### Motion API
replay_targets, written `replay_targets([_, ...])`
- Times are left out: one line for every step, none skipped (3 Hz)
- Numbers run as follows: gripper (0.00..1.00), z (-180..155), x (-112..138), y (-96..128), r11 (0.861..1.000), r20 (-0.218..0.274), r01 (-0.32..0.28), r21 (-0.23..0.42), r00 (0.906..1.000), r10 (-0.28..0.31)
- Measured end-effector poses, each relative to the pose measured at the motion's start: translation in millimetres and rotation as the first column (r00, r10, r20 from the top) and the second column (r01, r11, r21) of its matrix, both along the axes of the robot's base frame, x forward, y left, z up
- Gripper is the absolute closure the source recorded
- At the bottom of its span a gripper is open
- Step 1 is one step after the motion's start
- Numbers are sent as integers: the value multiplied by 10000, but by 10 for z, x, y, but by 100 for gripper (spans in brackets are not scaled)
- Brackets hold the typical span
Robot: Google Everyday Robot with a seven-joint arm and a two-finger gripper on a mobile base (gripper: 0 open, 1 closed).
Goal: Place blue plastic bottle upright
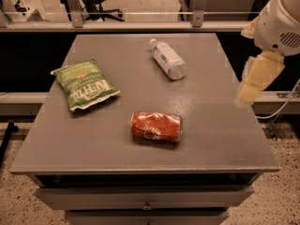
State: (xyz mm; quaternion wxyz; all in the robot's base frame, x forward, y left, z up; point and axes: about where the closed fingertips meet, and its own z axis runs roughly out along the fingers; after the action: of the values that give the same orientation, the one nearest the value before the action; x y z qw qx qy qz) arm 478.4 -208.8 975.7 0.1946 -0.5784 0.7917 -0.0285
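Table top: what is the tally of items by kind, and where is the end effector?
Plastic bottle, lying on its side: 1
Red can, on its side: 1
Green chip bag: 1
Total: 3
End effector: by the right edge of the table in this view, touching none of them.

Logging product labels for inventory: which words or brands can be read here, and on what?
"KETTLE" (likely, seen upside down): on the green chip bag.
Label on the blue plastic bottle: too blurred to read.
White marks on the red can: unreadable.
No text on the claw, beside the table's right edge.
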Motion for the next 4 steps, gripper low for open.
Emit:
replay_targets([0,-81,622,114,9928,235,845,848,9960,-867])
replay_targets([0,-183,1198,340,9701,169,1612,1812,9858,-1670])
replay_targets([0,-374,1719,641,9274,-228,2445,2831,9684,-2484])
replay_targets([0,-543,2126,881,8788,-819,3248,3496,9450,-3167])
